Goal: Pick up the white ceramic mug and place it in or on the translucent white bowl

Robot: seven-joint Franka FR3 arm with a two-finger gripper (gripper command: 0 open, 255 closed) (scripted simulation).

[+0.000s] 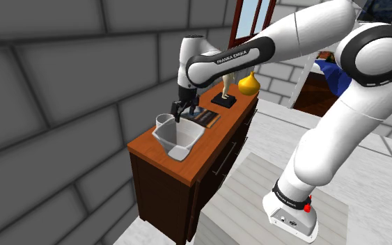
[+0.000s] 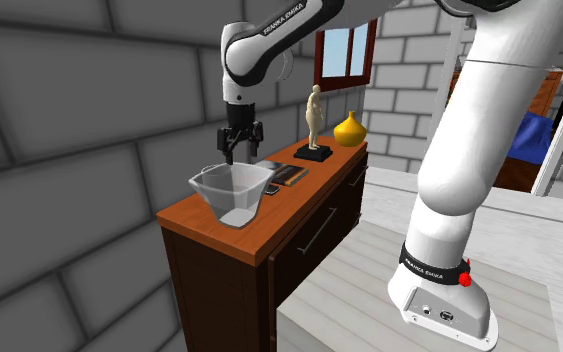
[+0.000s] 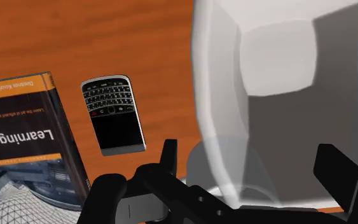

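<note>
The mug (image 3: 247, 181) is hard to make out. The best candidate is a pale, rounded form with a curved lip in the wrist view, low between the two fingers and overlapping the bowl's (image 3: 225, 95) cloudy wall. I cannot tell whether it sits inside the bowl, lies behind the wall, or is only part of the bowl's own shape. In the shoulder view and the second exterior view, a white patch at the bottom of the bowl (image 1: 168, 132) could be the bowl's base or the mug.

By my judgement a mug handles as a stiff, smooth-walled thing of moderate weight. It won't yield to the pads, can slide if pinched lightly, and may chip if dropped onto a hard surface. No handle can be seen, so the safest hold would be across one wall at the rim, one finger inside and one outside, or across the whole body if the opening allows.

The gripper (image 3: 247, 149) has its fingers spread wide and touches nothing. The pale form lies between them with a gap on each side. It hangs just above the bowl's (image 2: 217, 185) rim, on the side toward the book.

The bowl is translucent, faceted and flat-bottomed, and it stands near the end of the orange-brown worktop (image 3: 107, 32). Beside it lie a phone (image 3: 112, 114) and a book (image 3: 25, 137). A figurine (image 2: 315, 115) and a yellow vase (image 2: 349, 130) stand farther along.
</note>
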